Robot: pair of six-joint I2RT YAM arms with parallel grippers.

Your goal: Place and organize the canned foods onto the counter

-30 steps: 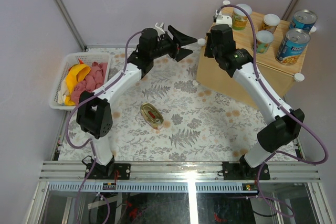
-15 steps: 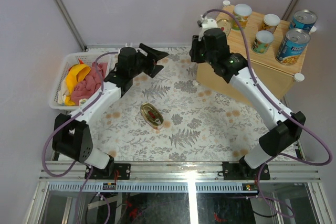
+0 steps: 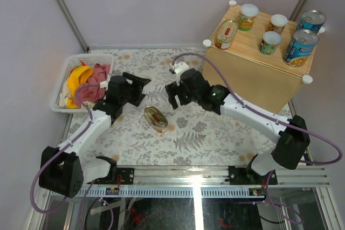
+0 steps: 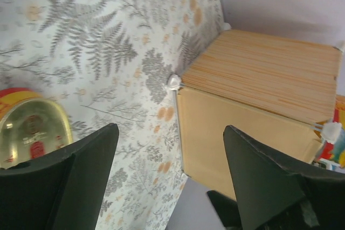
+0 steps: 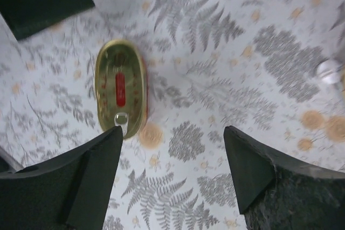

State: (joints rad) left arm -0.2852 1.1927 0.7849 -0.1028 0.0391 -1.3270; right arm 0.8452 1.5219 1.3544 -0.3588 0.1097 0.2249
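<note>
Sitting far left: a white plastic basket (image 3: 55,99) at the table's edge, heaped with yellow and pink cloths (image 3: 89,82).
Left gripper (image 4: 170,130): jaws spread apart with nothing between them. It hangs low over the fern-print mat (image 3: 205,127), just right of the basket, tips pointing towards the counter.
Oval gold tin on the mat (image 3: 155,118): lies flat, lid up, red label and pull-tab showing. It sits between the two grippers, a little nearer the arm bases, and neither touches it.
Right gripper (image 5: 172,130): jaws wide and empty. It hangs above the mat just right of that tin, its wrist camera looking down on it.
Counter (image 3: 253,74): bamboo-grain box at the far right, with white caps at its corners.
Second oval gold tin (image 3: 226,34): flat on the counter's top, near its left corner.
Small cans (image 3: 248,17): three with pale lids, upright and apart across the middle of the top.
Blue-labelled cans (image 3: 300,48): two with silver tops, upright at the right end, one behind the other.
</note>
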